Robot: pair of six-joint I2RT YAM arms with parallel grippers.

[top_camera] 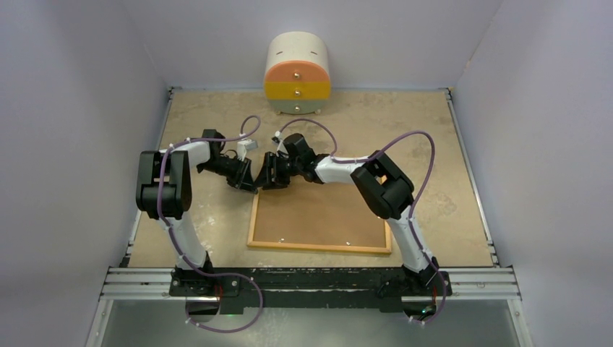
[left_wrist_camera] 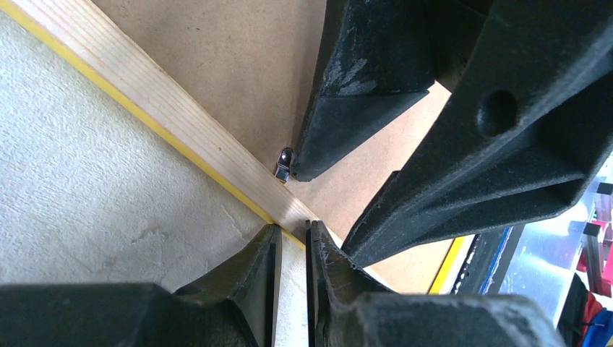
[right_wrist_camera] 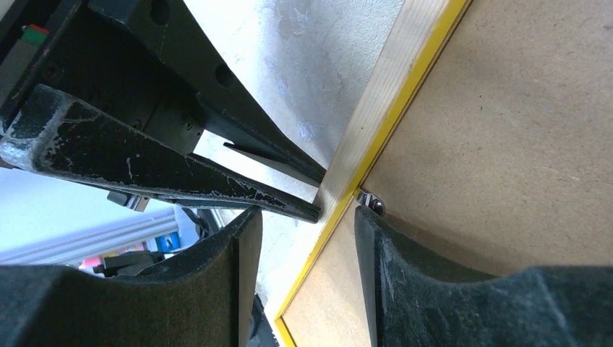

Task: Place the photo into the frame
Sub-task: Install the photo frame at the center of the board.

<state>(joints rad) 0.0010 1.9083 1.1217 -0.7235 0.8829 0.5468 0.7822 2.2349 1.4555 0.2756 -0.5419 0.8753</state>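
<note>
Thin rectangular frame (top_camera: 318, 247), wood back up, yellow face down, lies nearward of the rounded cream-orange drawer chest (top_camera: 297, 74) — long axis left-right, brown backing board (top_camera: 318, 213) seated. No photo in view, possibly beneath. Likely step: turning the small metal tab (right_wrist_camera: 370, 202) on the left rail. Jaws: left gripper (left_wrist_camera: 291, 238) nearly together there; right gripper (right_wrist_camera: 303, 220) apart, one fingertip against the tab. Next — a fine sideways nudge.
</note>
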